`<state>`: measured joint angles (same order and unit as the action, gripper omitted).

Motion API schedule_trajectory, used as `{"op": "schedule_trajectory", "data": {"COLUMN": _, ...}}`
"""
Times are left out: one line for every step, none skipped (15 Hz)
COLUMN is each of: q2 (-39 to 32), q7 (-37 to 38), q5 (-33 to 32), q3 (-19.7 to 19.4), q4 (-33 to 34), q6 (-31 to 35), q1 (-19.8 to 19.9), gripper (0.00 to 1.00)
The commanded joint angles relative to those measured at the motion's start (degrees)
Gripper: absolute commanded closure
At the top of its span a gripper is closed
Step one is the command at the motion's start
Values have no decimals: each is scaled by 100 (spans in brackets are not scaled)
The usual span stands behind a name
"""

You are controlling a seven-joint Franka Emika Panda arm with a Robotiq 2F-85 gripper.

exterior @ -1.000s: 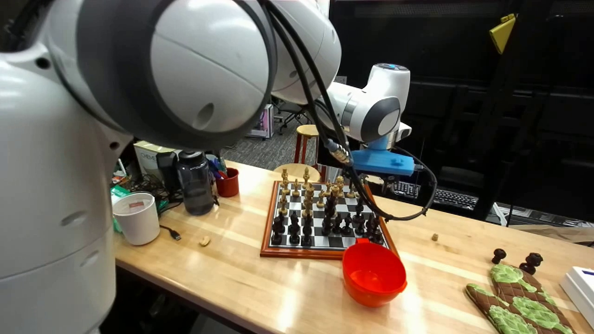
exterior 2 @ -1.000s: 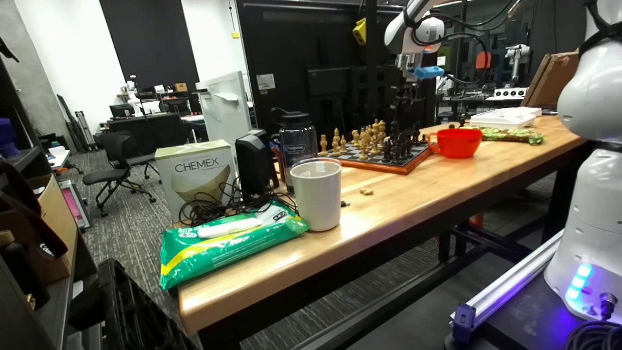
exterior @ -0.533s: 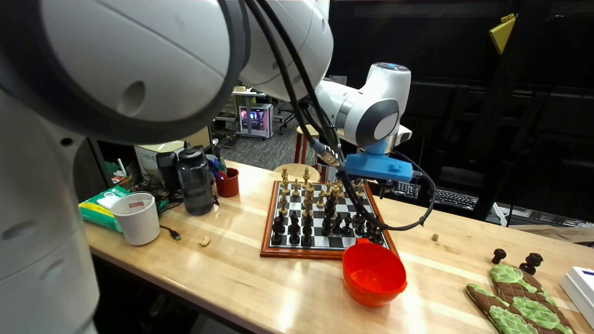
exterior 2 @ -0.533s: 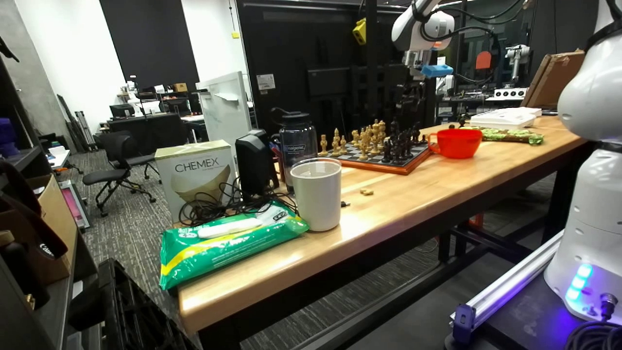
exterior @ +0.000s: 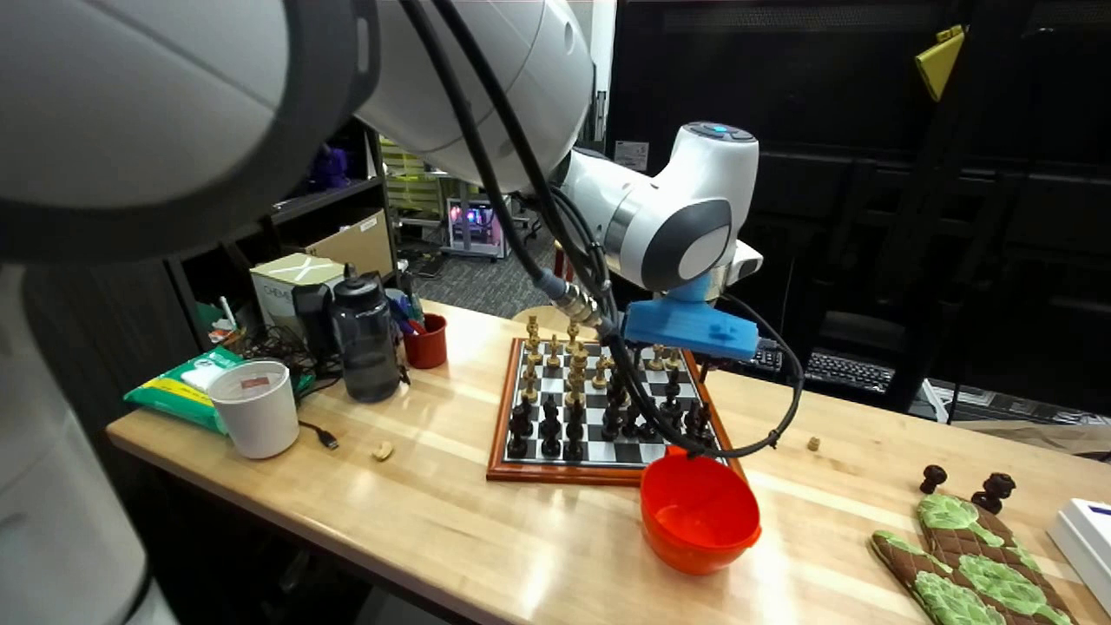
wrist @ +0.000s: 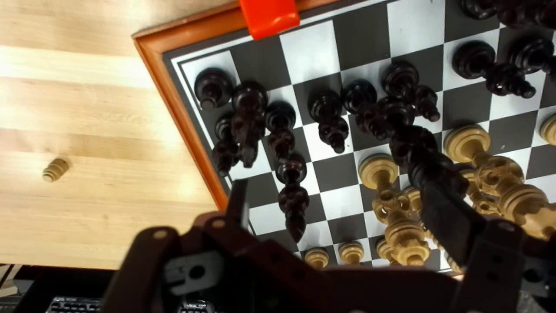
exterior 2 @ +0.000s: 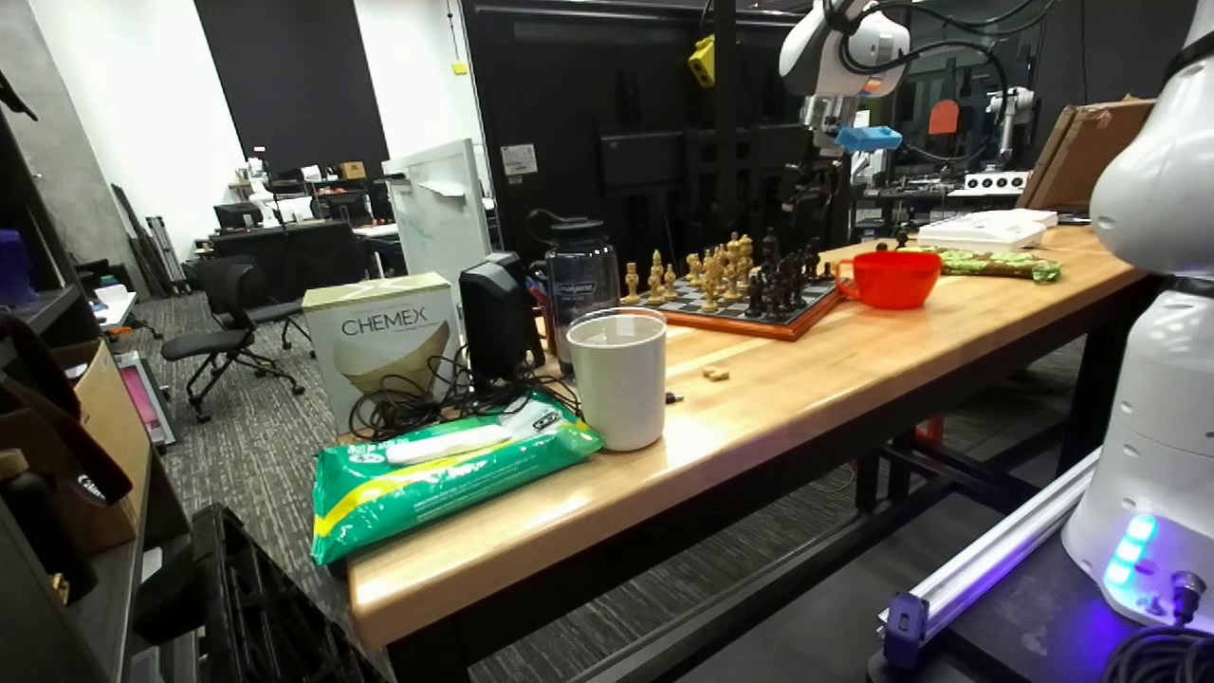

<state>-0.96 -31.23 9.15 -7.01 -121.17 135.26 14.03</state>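
In both exterior views my arm (exterior: 707, 178) sits nearer the red cup (exterior 2: 893, 283) than before; my gripper (wrist: 335, 189) hangs, fingers (wrist: 237, 201) apart, over chess pieces (wrist: 333, 129) crowding the chessboard (wrist: 310, 54).

The white-and-grey arm (exterior: 495, 87) is extended forward from its base (exterior 2: 1143, 408), on which blue lights (exterior 2: 1129, 550) are lit. The wrist (exterior: 694, 230) is carried at the far end and turned downward, with a blue mount (exterior: 690, 330) fixed low on its side. Black cables (exterior: 476, 143) are strung along the arm, and a loop is hung below the wrist. The gripper (wrist: 343, 206) is pointed down; its dark fingers (wrist: 454, 221) are spread wide apart in the wrist view and mostly hidden beneath the mount in an exterior view.
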Motion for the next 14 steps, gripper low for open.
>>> {"op": "schedule_trajectory", "data": {"q2": 494, "q7": -32, "q5": 90, "q3": -128, "q4": -631, "q6": 319, "q1": -140, "gripper": 0}}
{"op": "schedule_trajectory", "data": {"q2": 557, "q7": 1, "q5": 69, "q3": -147, "q4": -759, "q6": 420, "q1": -158, "gripper": 0}}
{"op": "schedule_trajectory", "data": {"q2": 613, "q7": 20, "q5": 63, "q3": -164, "q4": -879, "q6": 510, "q1": -177, "gripper": 0}}
{"op": "schedule_trajectory", "data": {"q2": 668, "q7": 41, "q5": 62, "q3": -180, "q4": -992, "q6": 593, "q1": -198, "gripper": 0}}
{"op": "schedule_trajectory", "data": {"q2": 720, "q7": 47, "q5": 68, "q3": -200, "q4": -1103, "q6": 674, "q1": -223, "gripper": 0}}
{"op": "schedule_trajectory", "data": {"q2": 787, "q7": 59, "q5": 76, "q3": -216, "q4": -1230, "q6": 765, "q1": -249, "gripper": 0}}
{"op": "schedule_trajectory", "data": {"q2": 849, "q7": 67, "q5": 80, "q3": -230, "q4": -1350, "q6": 853, "q1": -276, "gripper": 0}}
{"op": "schedule_trajectory", "data": {"q2": 918, "q7": 68, "q5": 84, "q3": -244, "q4": -1484, "q6": 954, "q1": -303, "gripper": 0}}
{"op": "schedule_trajectory", "data": {"q2": 984, "q7": 84, "q5": 81, "q3": -256, "q4": -1605, "q6": 1051, "q1": -332, "gripper": 0}}
{"op": "schedule_trajectory", "data": {"q2": 1037, "q7": 77, "q5": 85, "q3": -272, "q4": -1712, "q6": 1155, "q1": -362, "gripper": 0}}
{"op": "schedule_trajectory", "data": {"q2": 1097, "q7": 96, "q5": 83, "q3": -286, "q4": -1816, "q6": 1254, "q1": -394, "gripper": 0}}
{"op": "schedule_trajectory", "data": {"q2": 1157, "q7": 119, "q5": 59, "q3": -302, "q4": -1917, "q6": 1354, "q1": -423, "gripper": 0}}
{"op": "schedule_trajectory", "data": {"q2": 1205, "q7": 195, "q5": 19, "q3": -316, "q4": -2009, "q6": 1459, "q1": -443, "gripper": 0}}
{"op": "schedule_trajectory", "data": {"q2": 1250, "q7": 243, "q5": 41, "q3": -337, "q4": -2079, "q6": 1520, "q1": -473, "gripper": 0}}
